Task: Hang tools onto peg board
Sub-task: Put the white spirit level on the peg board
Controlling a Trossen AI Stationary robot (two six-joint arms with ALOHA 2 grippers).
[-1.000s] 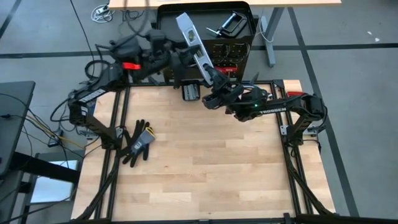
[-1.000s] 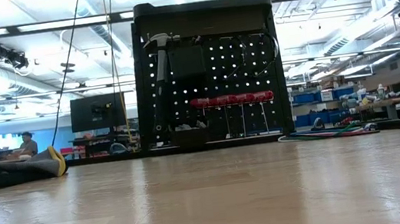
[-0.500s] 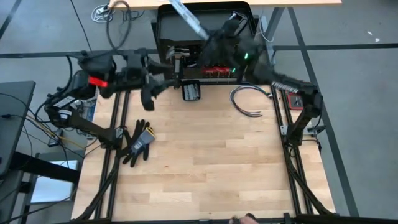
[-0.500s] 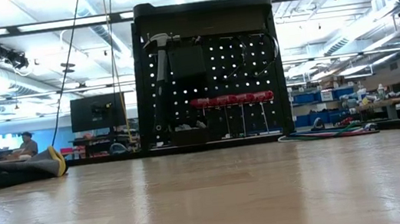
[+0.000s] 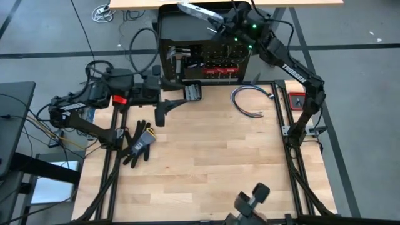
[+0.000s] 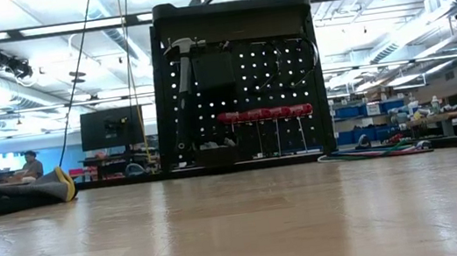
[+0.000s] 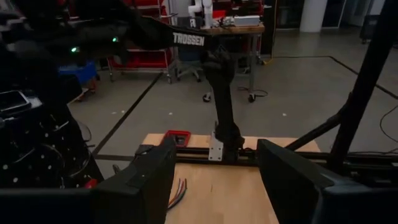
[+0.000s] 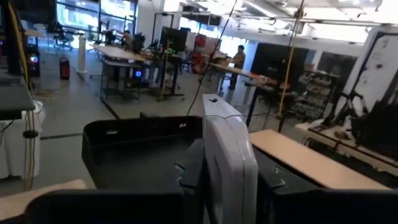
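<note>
Above the tray on top of the peg board (image 5: 206, 56), right gripper (image 5: 220, 22) clamped on a long grey metal bar (image 5: 197, 12), raised clear of the tray. Left gripper (image 5: 164, 109) over the table's (image 5: 212, 162) back left, fingers spread wide, holding nothing. On the board, hammer (image 6: 182, 81) and red-handled drivers (image 6: 264, 114). Nearby, black glove (image 5: 139, 142) and cables (image 5: 250, 100). Tray contents hard to make out.

Both robot arms are dark, almost black. The right arm (image 5: 294, 65) has the white word TROSSEN on its side and a small green light near its wrist. The left arm (image 5: 94, 100) has a red patch and thin black cables looping beside it.
</note>
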